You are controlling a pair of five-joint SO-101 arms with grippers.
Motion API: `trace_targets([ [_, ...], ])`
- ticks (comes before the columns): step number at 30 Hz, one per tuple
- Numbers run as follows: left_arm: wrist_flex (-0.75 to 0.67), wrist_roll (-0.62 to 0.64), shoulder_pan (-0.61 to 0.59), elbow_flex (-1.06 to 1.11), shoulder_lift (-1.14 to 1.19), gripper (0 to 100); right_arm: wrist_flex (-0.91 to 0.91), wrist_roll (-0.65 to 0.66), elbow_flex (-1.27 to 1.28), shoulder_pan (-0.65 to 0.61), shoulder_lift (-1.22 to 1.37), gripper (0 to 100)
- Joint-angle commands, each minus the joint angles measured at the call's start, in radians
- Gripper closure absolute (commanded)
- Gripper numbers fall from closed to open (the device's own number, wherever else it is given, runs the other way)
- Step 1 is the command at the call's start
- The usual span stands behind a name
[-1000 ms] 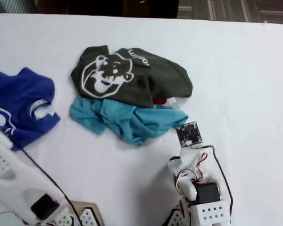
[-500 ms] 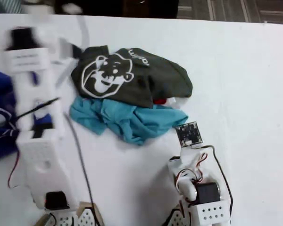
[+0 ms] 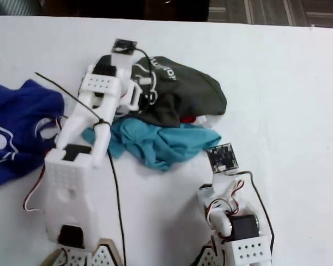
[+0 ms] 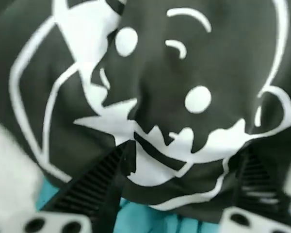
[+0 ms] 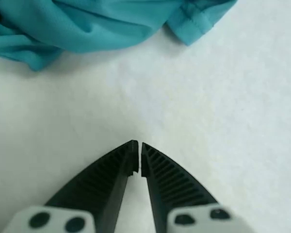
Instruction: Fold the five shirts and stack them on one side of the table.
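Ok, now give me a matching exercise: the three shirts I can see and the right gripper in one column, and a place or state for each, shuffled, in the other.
Things:
1. dark shirt
2. teal shirt
3. blue shirt
4. right gripper

Place or state:
A. shut, over bare table
B. lying apart from the pile, at the high view's edge
C. directly below the open left gripper
D. crumpled, partly under the dark shirt

Pairs: 1-C, 2-D, 3-B, 4-A
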Motion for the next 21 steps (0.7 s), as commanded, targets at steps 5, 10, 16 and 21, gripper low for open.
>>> trace_targets([
  [5, 0.269, -0.235, -0.028, -0.205, 0.137, 100, 0.005, -0.003, 0.006, 0.004, 0.004, 97.8],
  [10, 0.512, -0.23, -0.137, -0.43, 0.157, 97, 0.005, -0.003, 0.006, 0.004, 0.004, 97.8],
  [16, 0.549, -0.232, -0.376, -0.529, 0.041, 97, 0.005, -0.003, 0.006, 0.004, 0.004, 97.8],
  [21, 0.551, -0.235, -0.577, -0.53, -0.169, 97, 0.005, -0.003, 0.006, 0.004, 0.004, 97.8],
])
